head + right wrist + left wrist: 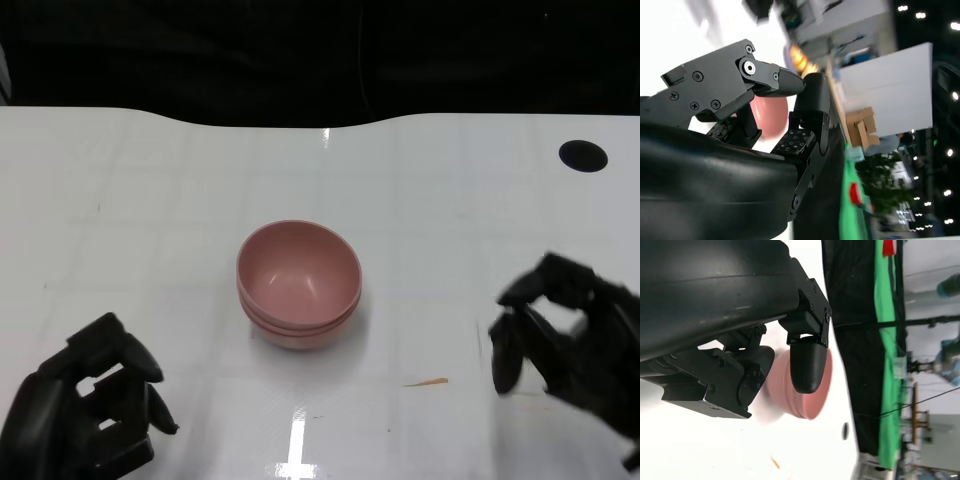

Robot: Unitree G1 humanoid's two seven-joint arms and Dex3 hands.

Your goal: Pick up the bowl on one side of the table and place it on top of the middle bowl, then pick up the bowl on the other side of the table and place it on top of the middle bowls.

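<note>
nearest me, either side of the pink bowl stack [298, 283], the left hand [85, 415] and right hand [565, 335] sit apart from it, fingers curled in, gripping nothing. stacking looks finished (rims show nested layers), so likely only retreating remains. beyond it, a dark round spot [582, 155]. no readable writing.

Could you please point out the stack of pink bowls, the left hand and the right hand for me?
stack of pink bowls [298, 272]: head view, inside of the top bowl.
left hand [88, 408]: head view, middle of the hand.
right hand [570, 335]: head view, middle of the hand.
</note>
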